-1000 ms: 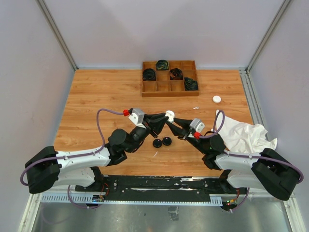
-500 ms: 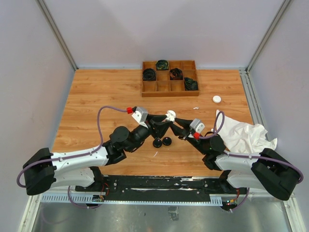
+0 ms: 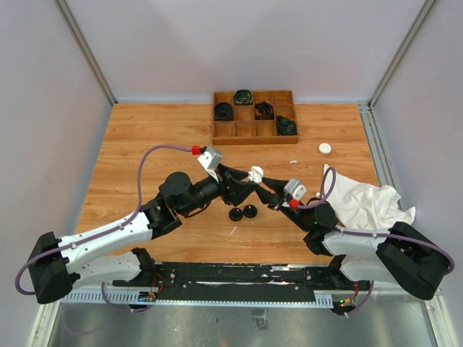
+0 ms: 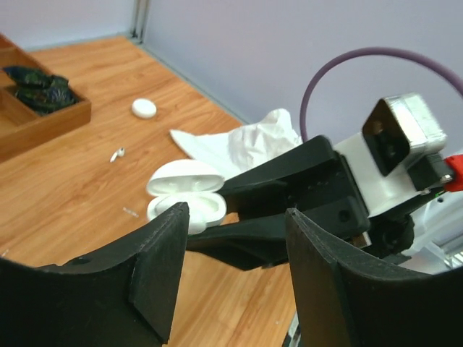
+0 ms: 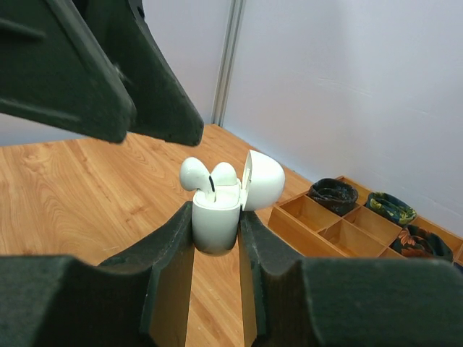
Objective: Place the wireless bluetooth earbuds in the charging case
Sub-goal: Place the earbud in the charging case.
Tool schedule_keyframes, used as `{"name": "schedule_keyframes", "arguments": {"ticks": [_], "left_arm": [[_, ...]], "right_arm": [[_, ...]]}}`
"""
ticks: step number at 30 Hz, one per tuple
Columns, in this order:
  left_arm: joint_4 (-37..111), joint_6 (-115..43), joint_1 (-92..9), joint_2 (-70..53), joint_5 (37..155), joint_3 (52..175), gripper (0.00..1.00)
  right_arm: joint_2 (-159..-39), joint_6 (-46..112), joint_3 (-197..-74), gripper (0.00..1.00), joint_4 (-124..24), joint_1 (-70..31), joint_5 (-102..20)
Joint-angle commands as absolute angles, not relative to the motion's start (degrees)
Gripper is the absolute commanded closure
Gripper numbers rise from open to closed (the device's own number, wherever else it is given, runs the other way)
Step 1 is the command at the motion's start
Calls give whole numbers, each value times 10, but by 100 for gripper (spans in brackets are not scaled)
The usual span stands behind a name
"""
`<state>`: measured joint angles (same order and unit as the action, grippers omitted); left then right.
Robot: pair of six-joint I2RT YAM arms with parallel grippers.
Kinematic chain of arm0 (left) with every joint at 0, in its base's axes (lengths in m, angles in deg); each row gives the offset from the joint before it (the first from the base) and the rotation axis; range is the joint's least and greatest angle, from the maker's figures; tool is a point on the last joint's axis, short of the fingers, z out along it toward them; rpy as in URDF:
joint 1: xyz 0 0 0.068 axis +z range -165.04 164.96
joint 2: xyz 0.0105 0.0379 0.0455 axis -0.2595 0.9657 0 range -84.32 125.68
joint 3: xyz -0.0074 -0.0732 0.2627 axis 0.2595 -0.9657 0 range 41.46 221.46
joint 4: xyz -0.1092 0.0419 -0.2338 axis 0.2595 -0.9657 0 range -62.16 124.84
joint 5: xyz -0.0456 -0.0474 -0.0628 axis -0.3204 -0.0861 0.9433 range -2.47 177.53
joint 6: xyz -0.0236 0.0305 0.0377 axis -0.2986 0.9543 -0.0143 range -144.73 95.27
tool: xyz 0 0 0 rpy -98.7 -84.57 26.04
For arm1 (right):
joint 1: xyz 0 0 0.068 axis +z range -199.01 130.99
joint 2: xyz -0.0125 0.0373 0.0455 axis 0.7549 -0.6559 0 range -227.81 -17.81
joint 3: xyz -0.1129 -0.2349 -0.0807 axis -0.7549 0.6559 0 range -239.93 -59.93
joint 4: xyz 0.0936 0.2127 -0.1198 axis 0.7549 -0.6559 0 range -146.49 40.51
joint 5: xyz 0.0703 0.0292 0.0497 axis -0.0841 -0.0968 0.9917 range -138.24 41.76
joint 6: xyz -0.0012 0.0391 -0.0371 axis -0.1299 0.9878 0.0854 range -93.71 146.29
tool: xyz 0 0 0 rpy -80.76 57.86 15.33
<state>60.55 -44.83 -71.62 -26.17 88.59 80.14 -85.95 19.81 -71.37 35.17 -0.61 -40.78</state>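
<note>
Wooden tabletop (image 3: 145,144) lying below: right gripper (image 5: 217,238) pinching charging case (image 4: 184,199) aloft, upright, lid tipped back, likely steadying sockets for partner; earbuds (image 5: 217,175) sitting inside, heads poking up; left gripper (image 4: 235,217) hovering close, jaws parted, gripping nothing.

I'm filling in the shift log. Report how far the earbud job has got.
Done: two white earbuds stand in the open white charging case. In hand: the right gripper clamps that case above the table; the left gripper is open beside it. Left: the lid is not shut, a loose white earbud lies on the table, and two black cases wait.
</note>
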Motion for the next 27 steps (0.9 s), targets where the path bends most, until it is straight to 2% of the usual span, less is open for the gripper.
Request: {"name": "schedule_keyframes", "arguments": {"ticks": [1, 8, 27], "left_arm": [[561, -473, -684, -262, 970, 819, 39], [567, -491, -657, -253, 1028, 826, 39], [567, -513, -655, -226, 1070, 854, 41]], "right_arm": [[-851, 191, -707, 79, 389, -1, -396], [-849, 194, -706, 79, 389, -1, -392], [-848, 197, -705, 79, 388, -3, -388]]}}
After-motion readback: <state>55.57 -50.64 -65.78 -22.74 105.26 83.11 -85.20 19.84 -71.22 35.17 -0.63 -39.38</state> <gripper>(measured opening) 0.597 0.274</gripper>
